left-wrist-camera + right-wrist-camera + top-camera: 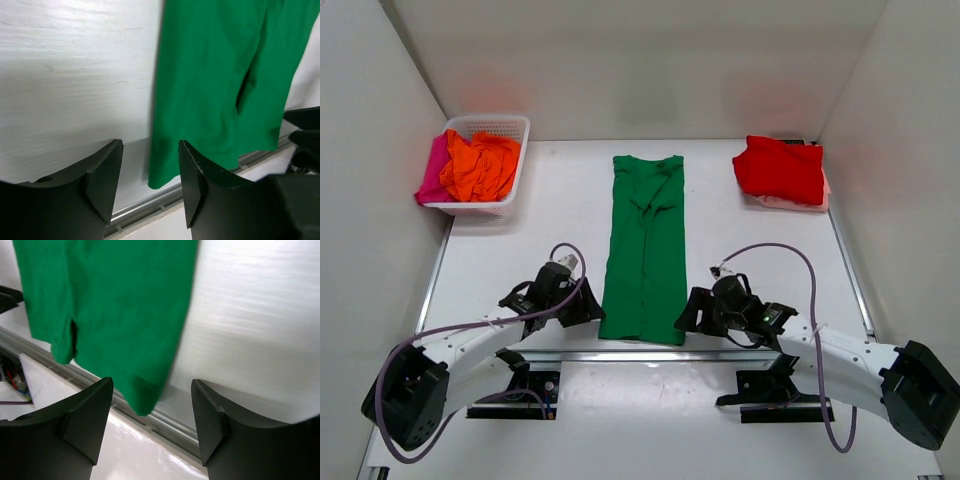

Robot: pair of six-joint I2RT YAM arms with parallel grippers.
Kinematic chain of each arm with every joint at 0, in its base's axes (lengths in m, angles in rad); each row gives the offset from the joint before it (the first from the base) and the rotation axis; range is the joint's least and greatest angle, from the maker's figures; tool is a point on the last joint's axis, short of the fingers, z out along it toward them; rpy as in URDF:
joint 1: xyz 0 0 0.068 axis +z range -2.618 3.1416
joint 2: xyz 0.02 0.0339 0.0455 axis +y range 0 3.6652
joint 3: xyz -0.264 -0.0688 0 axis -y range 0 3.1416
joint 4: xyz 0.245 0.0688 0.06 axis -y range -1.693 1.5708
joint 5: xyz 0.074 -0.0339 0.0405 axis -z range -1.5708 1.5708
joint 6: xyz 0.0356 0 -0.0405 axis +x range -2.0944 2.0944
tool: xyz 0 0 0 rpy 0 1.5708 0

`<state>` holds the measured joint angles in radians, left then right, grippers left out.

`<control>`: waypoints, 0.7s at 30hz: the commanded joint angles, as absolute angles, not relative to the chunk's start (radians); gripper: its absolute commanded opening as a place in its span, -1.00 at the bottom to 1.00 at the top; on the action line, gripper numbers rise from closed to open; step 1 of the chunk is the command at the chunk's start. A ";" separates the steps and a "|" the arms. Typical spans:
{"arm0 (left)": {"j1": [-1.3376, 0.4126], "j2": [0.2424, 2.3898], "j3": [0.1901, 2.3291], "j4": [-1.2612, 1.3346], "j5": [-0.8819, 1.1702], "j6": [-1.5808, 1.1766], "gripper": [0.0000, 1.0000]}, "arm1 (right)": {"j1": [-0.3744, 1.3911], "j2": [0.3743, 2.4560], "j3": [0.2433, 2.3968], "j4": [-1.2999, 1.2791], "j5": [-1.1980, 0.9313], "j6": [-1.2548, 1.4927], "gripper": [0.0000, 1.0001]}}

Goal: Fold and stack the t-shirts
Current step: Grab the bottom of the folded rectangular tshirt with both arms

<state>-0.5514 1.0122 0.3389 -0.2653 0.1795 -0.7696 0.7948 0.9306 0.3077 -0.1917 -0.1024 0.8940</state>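
Note:
A bright green t-shirt (644, 250) lies flat in the middle of the table, folded lengthwise into a long narrow strip. My left gripper (588, 306) stands open just left of its near left corner (165, 170), with nothing pinched between the fingers (197, 170). My right gripper (688, 312) stands open just right of the near right corner (142, 395), also holding nothing. A folded red t-shirt (780, 168) rests at the back right on a pale pink one (790, 203). An orange t-shirt (480, 165) and a magenta-pink one (432, 170) lie crumpled in the basket.
The white lattice basket (510, 125) stands at the back left corner. A metal rail (640, 353) runs along the table's near edge just below the green shirt's hem. White walls close in the table on the left, right and back.

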 commanded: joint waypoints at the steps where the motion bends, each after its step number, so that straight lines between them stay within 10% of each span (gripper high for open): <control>1: -0.597 1.020 0.311 -0.204 0.150 -0.839 0.19 | 0.854 0.989 0.294 -0.189 -0.040 0.988 0.23; 12: -0.719 0.980 0.262 -0.227 0.164 -0.931 0.08 | 1.002 1.074 0.295 -0.202 -0.066 1.060 0.08; 16: -0.710 0.992 0.253 -0.221 0.179 -0.917 -1.00 | 0.967 1.039 0.241 -0.146 -0.127 1.042 -0.87; 21: -0.830 0.990 0.279 -0.310 0.190 -0.946 -1.00 | 1.009 1.040 0.325 -0.296 -0.142 0.991 -0.99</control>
<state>-0.7612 0.9981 0.2718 -0.2146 0.1822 -0.9310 0.9783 1.0374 0.2981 -0.1543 -0.1375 1.0321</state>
